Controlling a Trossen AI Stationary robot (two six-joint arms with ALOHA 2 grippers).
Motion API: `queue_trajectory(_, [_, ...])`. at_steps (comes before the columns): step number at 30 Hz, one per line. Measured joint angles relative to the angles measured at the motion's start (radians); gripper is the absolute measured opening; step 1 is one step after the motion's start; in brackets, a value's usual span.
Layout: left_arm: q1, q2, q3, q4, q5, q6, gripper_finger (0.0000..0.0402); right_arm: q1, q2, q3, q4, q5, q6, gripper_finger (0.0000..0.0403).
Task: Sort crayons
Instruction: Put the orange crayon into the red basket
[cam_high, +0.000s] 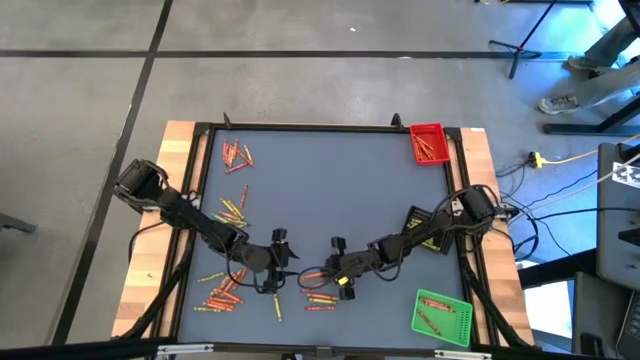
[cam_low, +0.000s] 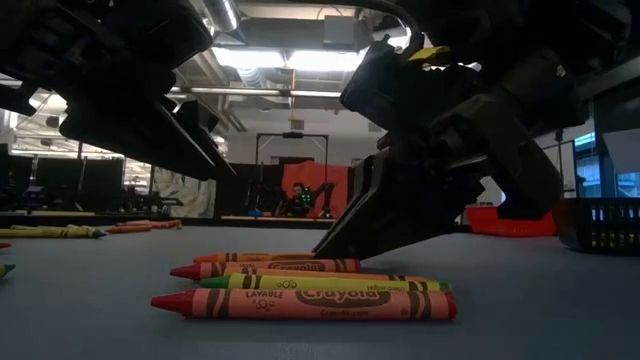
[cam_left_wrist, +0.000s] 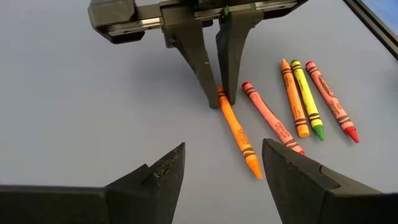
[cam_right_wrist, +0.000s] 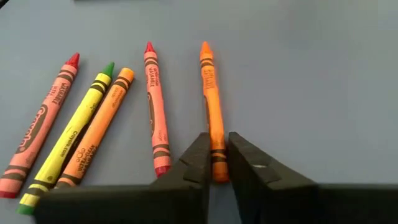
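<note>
Centrally, a waxy orange crayon (cam_right_wrist: 213, 112) is pinched by the right gripper (cam_right_wrist: 216, 163); left gripper (cam_left_wrist: 224, 163) is held wide; red tray (cam_high: 429, 143) w/ crayons upper right.

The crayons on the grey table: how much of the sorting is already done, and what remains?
Done: some crayons already lie in the red plastic tray and the green plastic tray. In hand: the right gripper has closed on one orange wax crayon, still lying on the grey table. The left gripper waits open nearby. Left: most of it, with loose groups scattered over the table's left side.
</note>
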Motion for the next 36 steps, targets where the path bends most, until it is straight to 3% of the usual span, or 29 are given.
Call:
queue_trajectory(5, [0.0, 0.0, 0.0, 0.0, 0.0, 0.0, 0.0197, 0.002, 0.001, -0.001, 0.0, 0.025, -0.034, 0.001])
queue_trajectory(12, [0.0, 0.0, 0.0, 0.0, 0.0, 0.0, 0.0197, 0.003, -0.027, 0.009, -0.026, 0.05, -0.075, 0.0025])
queue_trajectory(24, [0.001, 0.0, 0.001, 0.01, -0.003, 0.0, 0.0197, 0.0, -0.273, 0.008, -0.456, 0.282, 0.011, 0.0021])
queue_trajectory(36, [0.002, 0.0, 0.001, 0.021, -0.048, 0.0, 0.0197, -0.034, -0.569, 0.01, -0.876, 0.539, 0.219, 0.0023])
